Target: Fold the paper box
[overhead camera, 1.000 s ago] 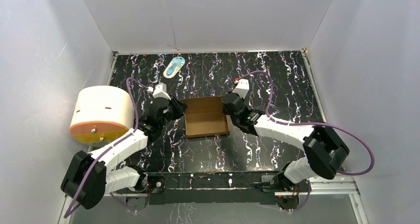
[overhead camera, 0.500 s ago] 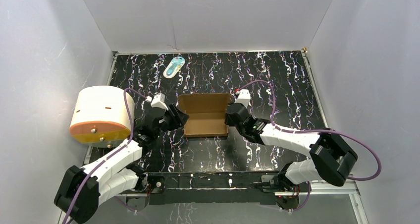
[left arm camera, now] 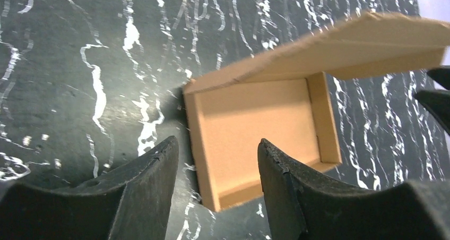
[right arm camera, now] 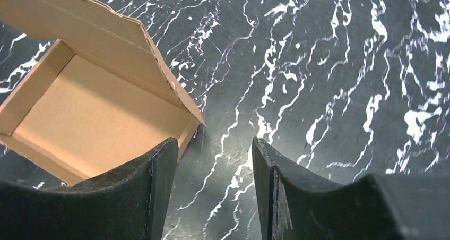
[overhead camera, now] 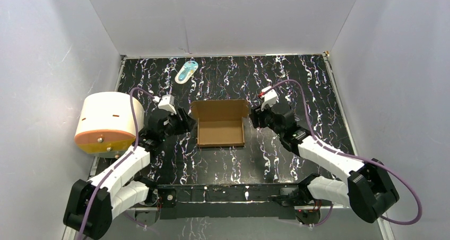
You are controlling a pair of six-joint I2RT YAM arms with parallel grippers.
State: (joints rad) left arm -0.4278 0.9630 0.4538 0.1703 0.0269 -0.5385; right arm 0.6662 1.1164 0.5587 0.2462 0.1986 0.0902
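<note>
Grippers both parted, empty; left gripper [overhead camera: 187,124] just left of box [overhead camera: 220,129]; right gripper [overhead camera: 255,116] just right; box on table [overhead camera: 302,80], central, tray open, lid flap raised at far edge.

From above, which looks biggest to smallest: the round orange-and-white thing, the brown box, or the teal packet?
1. white-and-orange cylinder, only slightly, and it may sit nearer the camera.
2. paper box.
3. teal packet, clearly smallest.

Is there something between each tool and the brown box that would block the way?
Nothing visible does. The left tool and the right tool, both open, sit at opposite sides of the box. Both wrist views show only table surface between the fingers and the cardboard.
</note>
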